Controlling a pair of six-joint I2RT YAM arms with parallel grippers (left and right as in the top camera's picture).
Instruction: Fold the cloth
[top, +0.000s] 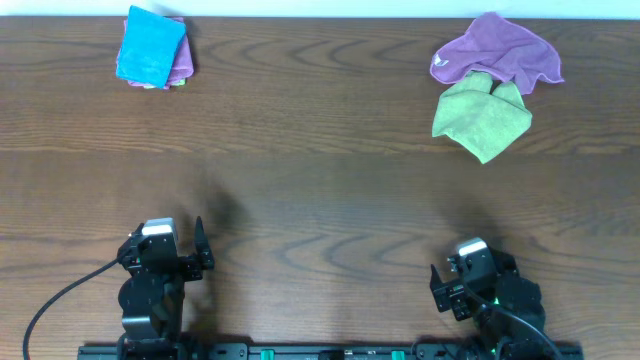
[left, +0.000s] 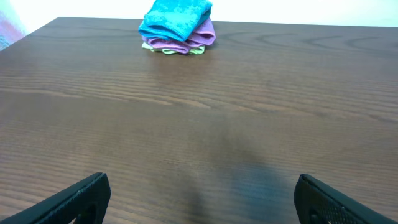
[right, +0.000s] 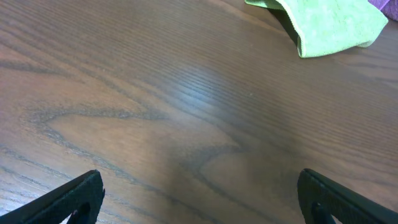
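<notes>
A loose green cloth lies unfolded at the far right of the table, with a crumpled purple cloth just behind it, overlapping its top. The green cloth also shows at the top right of the right wrist view. A stack of folded cloths, blue on top of purple and green, sits at the far left; it also shows in the left wrist view. My left gripper is open and empty near the front left edge. My right gripper is open and empty near the front right edge.
The wooden table spans the whole view. Both arm bases sit at the front edge. A white wall lies beyond the far edge.
</notes>
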